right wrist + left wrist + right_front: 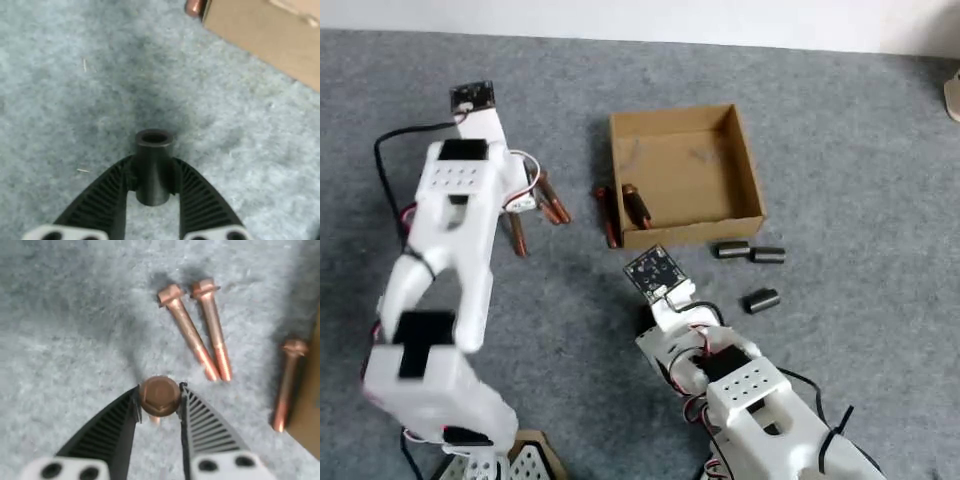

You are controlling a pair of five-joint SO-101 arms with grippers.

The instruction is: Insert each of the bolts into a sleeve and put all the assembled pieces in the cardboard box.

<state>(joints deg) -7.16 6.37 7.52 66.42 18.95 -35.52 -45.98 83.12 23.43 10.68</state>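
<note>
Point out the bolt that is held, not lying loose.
The bolt clamped between the left gripper's jaws, head toward the wrist camera. The pair beside it and the lone bolt by the cardboard box lie flat on the carpet.

Left wrist view: the shank of the held bolt (pixel 159 396) is almost wholly hidden behind its head, and the box (pixel 312 430) is cut off at the edge. Right wrist view: the other bolt (pixel 194 6) is cut by the edge, and the sides of the sleeve (pixel 152 147) are partly covered by the right claw (pixel 152 167). High view: a pale thing (pixel 952 95) is cut off at the edge.
</note>
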